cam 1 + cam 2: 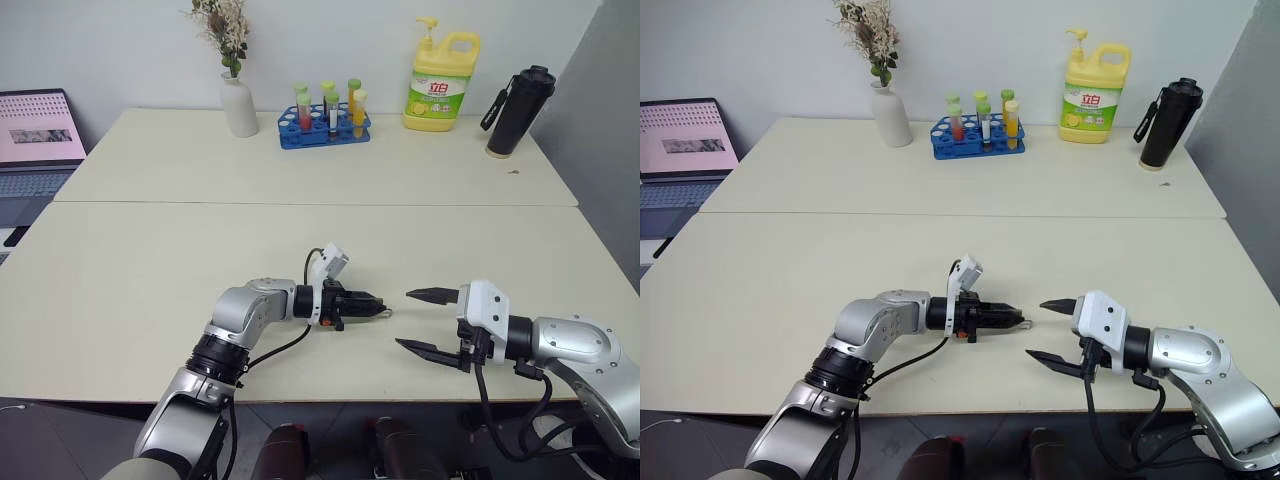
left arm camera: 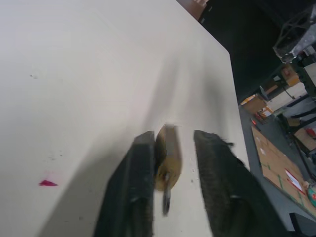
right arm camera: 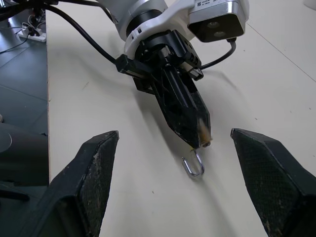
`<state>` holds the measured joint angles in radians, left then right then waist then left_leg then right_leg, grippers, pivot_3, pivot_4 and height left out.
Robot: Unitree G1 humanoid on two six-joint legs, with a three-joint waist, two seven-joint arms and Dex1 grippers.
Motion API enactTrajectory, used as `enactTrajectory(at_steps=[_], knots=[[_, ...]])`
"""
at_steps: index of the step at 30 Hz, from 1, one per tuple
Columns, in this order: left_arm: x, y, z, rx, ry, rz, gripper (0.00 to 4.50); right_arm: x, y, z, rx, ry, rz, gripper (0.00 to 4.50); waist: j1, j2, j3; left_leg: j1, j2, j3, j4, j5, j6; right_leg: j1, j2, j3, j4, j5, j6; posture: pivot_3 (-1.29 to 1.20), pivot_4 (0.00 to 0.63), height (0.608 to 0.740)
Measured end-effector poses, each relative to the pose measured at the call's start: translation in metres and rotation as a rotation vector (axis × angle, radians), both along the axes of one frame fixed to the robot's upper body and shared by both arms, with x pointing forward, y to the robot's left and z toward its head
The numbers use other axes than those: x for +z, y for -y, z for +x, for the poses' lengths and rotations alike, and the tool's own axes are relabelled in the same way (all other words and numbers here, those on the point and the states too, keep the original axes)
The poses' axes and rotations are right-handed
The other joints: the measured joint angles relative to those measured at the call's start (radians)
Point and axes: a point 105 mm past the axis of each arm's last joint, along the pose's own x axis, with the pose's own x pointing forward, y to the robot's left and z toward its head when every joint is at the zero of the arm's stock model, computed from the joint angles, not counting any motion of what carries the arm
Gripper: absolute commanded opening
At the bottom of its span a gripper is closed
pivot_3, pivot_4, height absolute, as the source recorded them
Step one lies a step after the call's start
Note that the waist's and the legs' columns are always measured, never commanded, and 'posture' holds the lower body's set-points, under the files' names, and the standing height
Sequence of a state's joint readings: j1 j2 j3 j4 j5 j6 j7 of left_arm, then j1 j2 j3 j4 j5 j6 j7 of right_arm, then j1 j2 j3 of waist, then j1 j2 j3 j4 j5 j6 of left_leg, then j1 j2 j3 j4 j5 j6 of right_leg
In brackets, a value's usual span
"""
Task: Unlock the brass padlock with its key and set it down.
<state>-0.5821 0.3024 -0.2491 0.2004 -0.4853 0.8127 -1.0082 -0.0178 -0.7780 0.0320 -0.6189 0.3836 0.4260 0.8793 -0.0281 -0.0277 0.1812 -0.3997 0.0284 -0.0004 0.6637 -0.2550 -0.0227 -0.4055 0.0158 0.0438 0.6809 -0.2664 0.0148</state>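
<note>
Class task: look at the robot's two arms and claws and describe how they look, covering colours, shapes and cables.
Both arms are silver-grey metal with rounded joints and black rings. Each ends in a white boxy wrist block and a claw of two black, tapering, pointed fingers: the left claw, the right claw. Thin black cables loop beside each arm.
</note>
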Motion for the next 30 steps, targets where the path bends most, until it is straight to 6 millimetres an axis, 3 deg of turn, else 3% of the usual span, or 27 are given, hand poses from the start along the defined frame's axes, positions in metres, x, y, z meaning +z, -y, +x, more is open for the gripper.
enactTrajectory(at_steps=[6, 12, 15, 18, 25, 30], knots=[[0.008, 0.003, 0.014, 0.035, 0.084, -0.005, 4.10, 0.000, 0.000, 0.001, -0.008, 0.003, 0.001, 3.81, 0.001, 0.000, 0.000, 0.000, 0.000, 0.000, 0.000, 0.000, 0.000, 0.000, 0.000, 0.000, 0.000, 0.000, 0.000, 0.00, 0.150, 0.740], [0.061, -0.014, 0.041, 0.116, 0.355, -0.038, 4.10, 0.001, 0.003, 0.003, -0.029, -0.001, -0.001, 3.81, -0.002, 0.000, 0.000, 0.000, 0.000, 0.000, -0.001, 0.000, 0.000, 0.000, 0.000, 0.000, 0.000, 0.000, 0.000, 0.00, 0.150, 0.740], [0.075, -0.037, 0.032, 0.090, 0.526, 0.036, 4.10, 0.001, 0.005, 0.003, -0.035, -0.002, -0.008, 3.81, -0.006, 0.000, 0.000, 0.001, 0.001, 0.001, -0.002, 0.000, 0.000, 0.000, 0.000, 0.001, 0.000, 0.000, 0.000, 0.00, 0.150, 0.740], [0.071, -0.057, 0.021, 0.070, 0.579, 0.112, 4.10, 0.002, 0.009, 0.004, -0.045, 0.003, -0.022, 3.81, -0.002, 0.000, 0.000, 0.000, 0.001, 0.000, -0.001, 0.000, 0.000, 0.000, 0.000, 0.000, 0.000, 0.000, 0.000, 0.00, 0.150, 0.740], [0.050, -0.108, -0.027, -0.030, 0.662, 0.351, 4.10, 0.000, 0.030, 0.010, -0.079, -0.028, -0.080, 3.81, -0.001, 0.000, 0.000, 0.001, 0.001, 0.001, -0.001, 0.000, 0.000, 0.000, -0.003, 0.001, -0.001, 0.000, 0.000, 0.00, 0.150, 0.740], [0.041, -0.105, -0.046, -0.074, 0.674, 0.355, 4.10, -0.005, 0.041, 0.011, -0.068, -0.059, -0.119, 3.81, 0.009, 0.000, 0.000, 0.000, 0.001, 0.001, -0.001, 0.000, 0.000, 0.000, -0.003, 0.000, -0.001, 0.000, 0.000, 0.00, 0.150, 0.740]])
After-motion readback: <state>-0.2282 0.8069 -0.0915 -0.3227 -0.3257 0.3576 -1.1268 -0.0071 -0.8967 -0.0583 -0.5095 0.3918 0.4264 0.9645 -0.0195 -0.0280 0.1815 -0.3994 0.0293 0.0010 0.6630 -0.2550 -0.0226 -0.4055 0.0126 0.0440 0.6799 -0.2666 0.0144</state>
